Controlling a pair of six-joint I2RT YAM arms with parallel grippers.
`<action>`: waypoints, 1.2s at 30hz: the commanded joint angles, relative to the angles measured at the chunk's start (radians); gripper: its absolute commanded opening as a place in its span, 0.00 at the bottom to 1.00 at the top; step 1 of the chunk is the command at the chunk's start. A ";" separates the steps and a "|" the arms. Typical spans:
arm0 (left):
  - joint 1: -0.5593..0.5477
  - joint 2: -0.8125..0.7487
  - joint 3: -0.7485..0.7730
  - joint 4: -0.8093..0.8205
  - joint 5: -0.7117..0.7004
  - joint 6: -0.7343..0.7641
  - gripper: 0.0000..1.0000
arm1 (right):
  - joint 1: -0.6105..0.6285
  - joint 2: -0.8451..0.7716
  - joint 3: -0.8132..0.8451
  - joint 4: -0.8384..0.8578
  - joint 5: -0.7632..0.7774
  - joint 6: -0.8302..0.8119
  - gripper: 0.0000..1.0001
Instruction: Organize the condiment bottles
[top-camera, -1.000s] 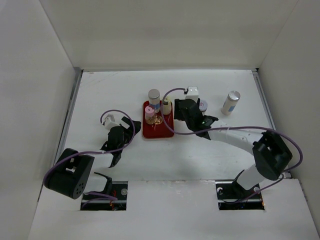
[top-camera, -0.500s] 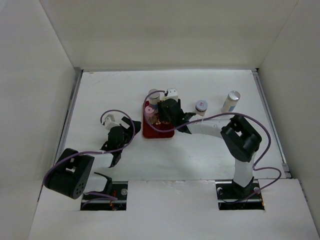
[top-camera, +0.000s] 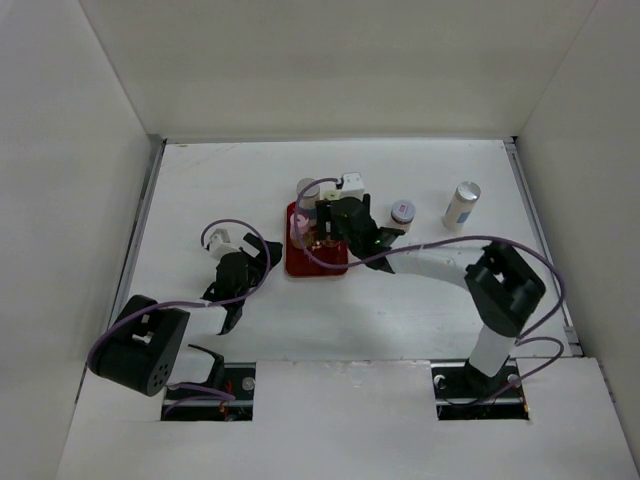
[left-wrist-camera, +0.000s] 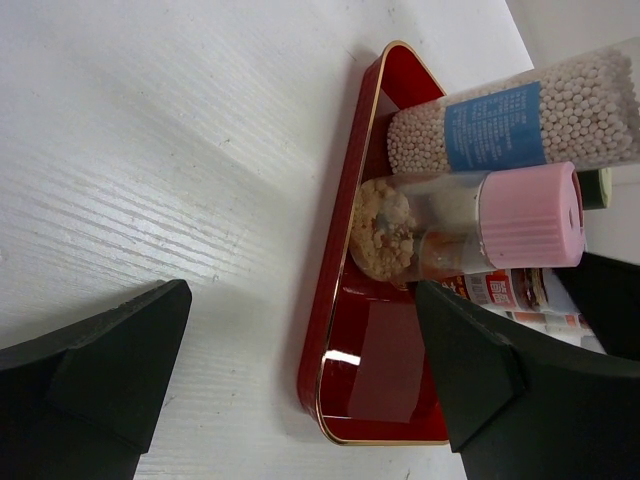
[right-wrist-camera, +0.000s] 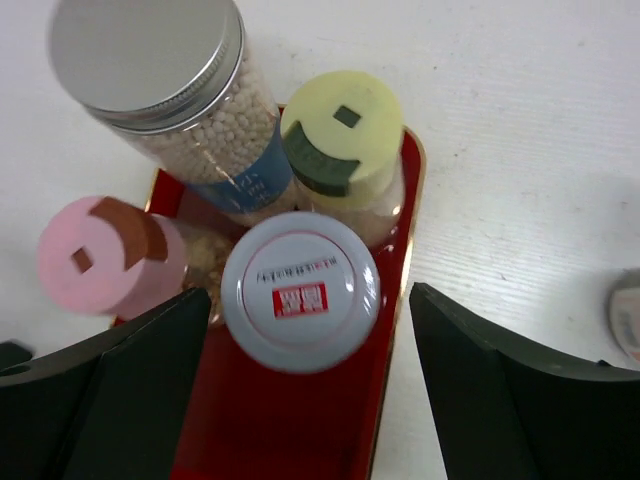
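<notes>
The right hand (right-wrist-camera: 310, 295) is held over the red tray (right-wrist-camera: 290, 430) with its fingers spread wide. The white-capped bottle (right-wrist-camera: 300, 270) stands upright between them. A gap is visible on each side of the cap, so nothing is gripped.

Three further condiment bottles stand on the tray, close around this one:
- the pink-capped bottle (right-wrist-camera: 100, 255), beside it;
- the yellow-capped bottle (right-wrist-camera: 345, 140), behind it;
- the silver-capped jar (right-wrist-camera: 145, 55), at the far corner.

Two bottles are left on the table (top-camera: 300, 320), right of the tray: a small jar (top-camera: 403, 211) near the tray and a tall bottle (top-camera: 462, 205) further out.

The left hand (left-wrist-camera: 300, 295) is held low on the other side of the tray, fingers wide apart and empty.

The step in hand is judged to be the setting down of the white-capped bottle. Four of six bottles are on the tray.

For the next move, the right hand should be lifted straight clear, since the neighbouring bottles stand close and could be tipped by a sideways sweep. The small jar is then the nearest item to be fetched.
</notes>
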 joint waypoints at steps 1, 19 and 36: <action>0.002 0.004 0.008 0.014 0.010 -0.003 1.00 | 0.011 -0.189 -0.081 0.028 0.010 0.006 0.88; -0.004 -0.002 0.008 0.016 0.010 0.000 1.00 | -0.357 -0.170 -0.183 -0.001 0.040 -0.017 1.00; 0.001 0.013 0.010 0.017 0.016 -0.002 1.00 | -0.181 -0.374 -0.321 0.059 0.083 -0.003 0.53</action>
